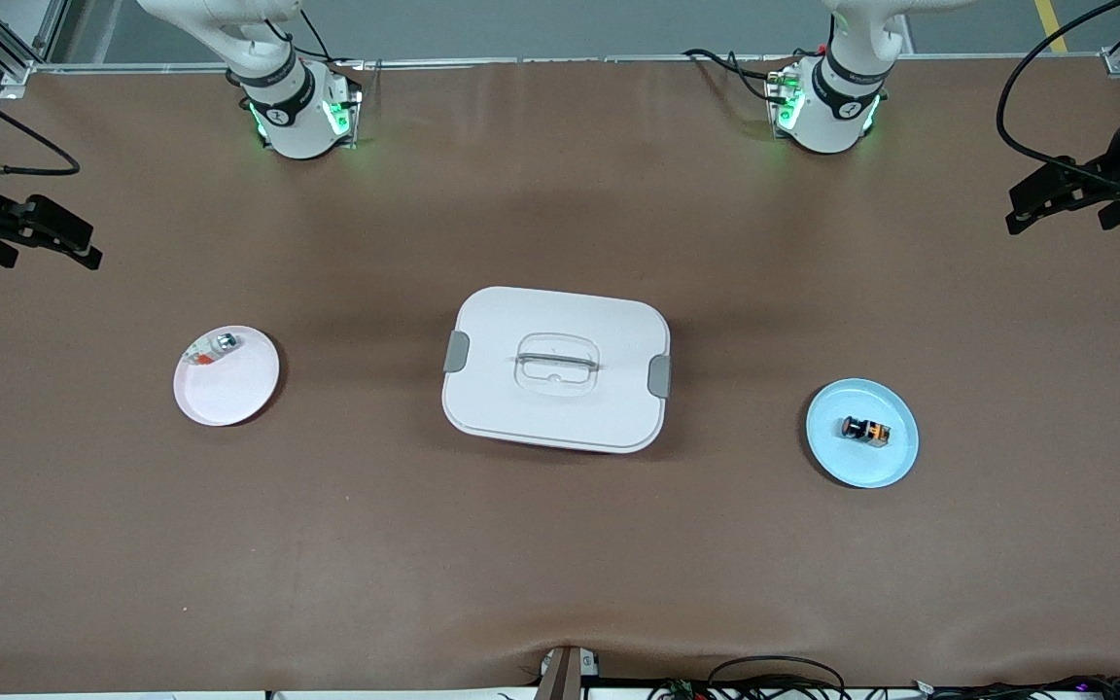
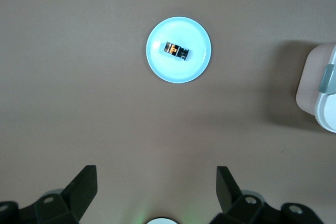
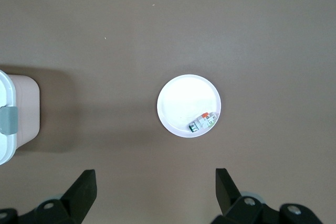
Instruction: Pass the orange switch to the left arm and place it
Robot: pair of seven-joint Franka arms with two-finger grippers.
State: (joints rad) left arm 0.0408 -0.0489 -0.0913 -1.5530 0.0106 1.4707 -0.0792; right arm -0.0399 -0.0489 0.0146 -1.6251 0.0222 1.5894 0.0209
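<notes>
The orange switch (image 1: 864, 430) (image 2: 176, 50) lies on its side on a light blue plate (image 1: 837, 457) (image 2: 178, 72) toward the left arm's end of the table. The white lidded box (image 1: 556, 367) stands mid-table; one corner of it shows in each wrist view (image 2: 320, 90) (image 3: 13, 116). My left gripper (image 1: 1022, 209) (image 2: 156, 179) hangs open and empty over bare table at its own end, well clear of the plate. Over bare table at the right arm's end, my right gripper (image 1: 84, 243) (image 3: 155, 182) is open and empty too.
A white plate (image 1: 229, 399) (image 3: 181, 100) toward the right arm's end carries a small silver-and-red item (image 1: 213, 348) (image 3: 203, 121). Brown table surface stretches all around the box and both plates. Cables run along the table's edges.
</notes>
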